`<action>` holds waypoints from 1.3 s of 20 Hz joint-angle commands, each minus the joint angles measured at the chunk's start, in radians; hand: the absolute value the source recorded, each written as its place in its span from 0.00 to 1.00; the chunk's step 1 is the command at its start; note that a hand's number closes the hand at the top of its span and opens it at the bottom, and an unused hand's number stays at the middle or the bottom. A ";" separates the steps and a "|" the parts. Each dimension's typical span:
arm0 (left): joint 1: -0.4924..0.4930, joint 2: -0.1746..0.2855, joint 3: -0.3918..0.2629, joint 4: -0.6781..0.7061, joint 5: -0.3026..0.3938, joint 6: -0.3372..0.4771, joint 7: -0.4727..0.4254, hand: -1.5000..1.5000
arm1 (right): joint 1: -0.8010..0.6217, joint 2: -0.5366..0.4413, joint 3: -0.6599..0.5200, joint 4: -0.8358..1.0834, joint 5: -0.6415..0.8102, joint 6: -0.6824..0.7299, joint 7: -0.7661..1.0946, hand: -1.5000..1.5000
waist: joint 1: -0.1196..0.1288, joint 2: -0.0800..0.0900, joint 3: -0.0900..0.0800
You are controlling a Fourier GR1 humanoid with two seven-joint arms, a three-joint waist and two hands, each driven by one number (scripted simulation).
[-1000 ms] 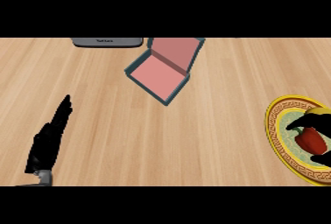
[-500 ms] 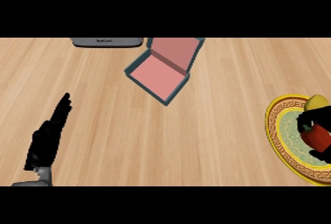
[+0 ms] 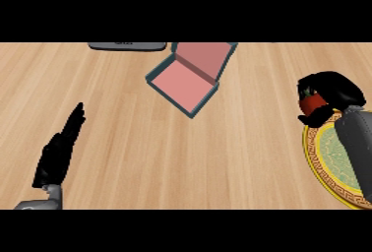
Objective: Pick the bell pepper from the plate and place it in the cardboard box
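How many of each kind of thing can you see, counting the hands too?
Hands: 2, the left hand and the right hand
Bell pepper, red, in the right hand: 1
Box, pink inside: 1
Plate, yellow rim: 1
Grey thing at the top edge: 1
Total: 6

Red bell pepper (image 3: pixel 314 103), pink teal-edged box (image 3: pixel 185 84), gold-patterned plate (image 3: pixel 313 151).

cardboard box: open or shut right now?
Open. The teal-edged cardboard box has its lid folded back and its pink floor shows bare; the red bell pepper is in the right hand, outside it.
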 commanded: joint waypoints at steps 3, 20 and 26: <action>-0.022 0.029 0.035 -0.027 0.018 -0.026 0.047 0.50 | -0.186 0.030 -0.012 0.101 0.049 -0.073 0.092 1.00 | -0.014 -0.004 0.000; 0.060 0.030 0.053 -0.076 0.025 -0.041 0.024 0.50 | -0.375 0.191 -0.181 -0.151 -0.385 0.186 0.016 1.00 | -0.025 -0.011 -0.001; 0.039 -0.021 0.001 -0.102 -0.028 -0.008 0.081 0.50 | -0.469 0.246 -0.141 -0.138 -0.387 0.173 0.140 1.00 | -0.024 -0.008 0.000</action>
